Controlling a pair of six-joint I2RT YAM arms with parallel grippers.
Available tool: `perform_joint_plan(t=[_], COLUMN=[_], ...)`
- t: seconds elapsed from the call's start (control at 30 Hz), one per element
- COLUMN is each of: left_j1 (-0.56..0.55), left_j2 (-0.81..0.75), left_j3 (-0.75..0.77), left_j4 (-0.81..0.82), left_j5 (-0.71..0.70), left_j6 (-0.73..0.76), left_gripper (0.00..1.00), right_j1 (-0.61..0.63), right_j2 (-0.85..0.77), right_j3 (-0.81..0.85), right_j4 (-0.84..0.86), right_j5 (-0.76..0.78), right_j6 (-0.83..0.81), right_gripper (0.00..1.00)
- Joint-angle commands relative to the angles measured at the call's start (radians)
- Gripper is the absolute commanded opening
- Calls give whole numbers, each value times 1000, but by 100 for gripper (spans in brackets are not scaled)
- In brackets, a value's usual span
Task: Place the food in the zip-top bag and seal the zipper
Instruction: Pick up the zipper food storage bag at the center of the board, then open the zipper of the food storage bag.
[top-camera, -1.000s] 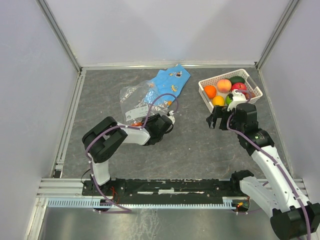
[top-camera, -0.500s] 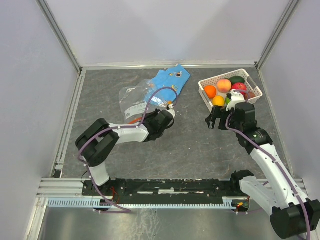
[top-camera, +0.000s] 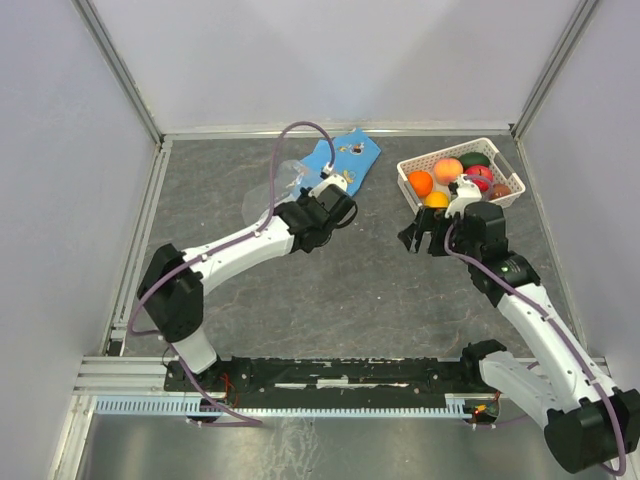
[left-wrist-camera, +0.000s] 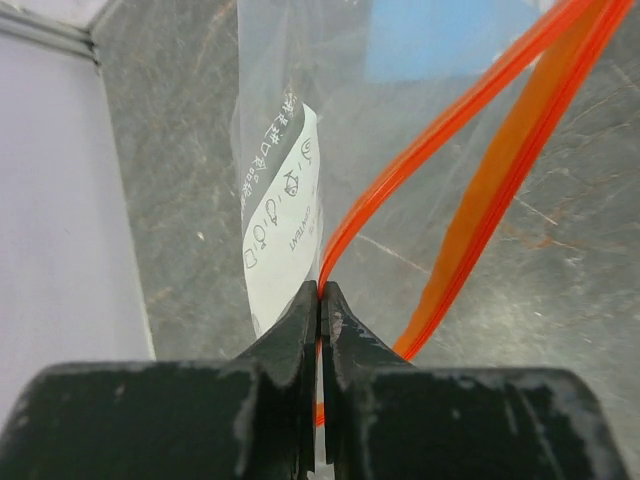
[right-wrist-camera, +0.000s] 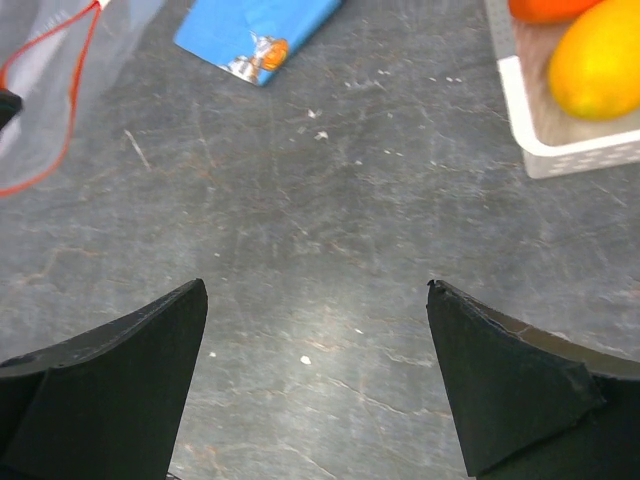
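My left gripper (top-camera: 312, 202) is shut on the orange-red zipper (left-wrist-camera: 480, 130) of the clear zip-top bag (top-camera: 264, 192) and holds the bag up off the table. In the left wrist view the jaws (left-wrist-camera: 320, 296) pinch one side of the strip, and the mouth gapes open beside the white label (left-wrist-camera: 285, 200). The food (top-camera: 448, 171) lies in the white lattice basket (top-camera: 410, 180) at the back right. My right gripper (top-camera: 420, 240) is open and empty over bare table, just front-left of the basket. In the right wrist view, a yellow-orange fruit (right-wrist-camera: 600, 60) shows at the top right.
A blue patterned cloth (top-camera: 345, 155) lies at the back behind the bag, also in the right wrist view (right-wrist-camera: 255, 30). The basket's corner (right-wrist-camera: 560, 150) is to the right of my right gripper (right-wrist-camera: 318, 290). Walls and metal rails close the table in.
My left arm has stretched toward the back and lifted the bag by its zipper strip. My right gripper has moved slightly left, away from the basket, still open.
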Motion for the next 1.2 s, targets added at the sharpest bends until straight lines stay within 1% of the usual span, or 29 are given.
perform_joint_plan(t=[0.0, 0.1, 0.27, 0.43, 0.63, 0.83, 1.03, 1.17], left_j1=[-1, -1, 0, 0, -1, -1, 0, -1], left_j2=[-66, -89, -122, -138, -173, -205, -243, -263], left_j3=[118, 161, 210, 268, 284, 275, 235, 216], left_j4=[-247, -298, -360, -424, -425, -391, -336, -321], left_j5=[92, 164, 267, 320, 342, 370, 399, 404], left_j6=[-316, -399, -562, -712, -848, -901, -919, -925], left_gripper=[3, 3, 3, 3, 3, 3, 3, 3], right_j1=[38, 70, 148, 252, 387, 512, 551, 568], right_j2=[2, 8, 35, 75, 161, 261, 368, 428], right_j3=[13, -2, 0, 1, 31, 116, 168, 213], right_j4=[153, 231, 299, 367, 462, 461, 471, 469], right_j5=[-28, -24, 50, 139, 210, 301, 362, 369], right_j6=[126, 189, 292, 381, 438, 427, 428, 412], right_gripper=[100, 99, 97, 95, 93, 89, 84, 80])
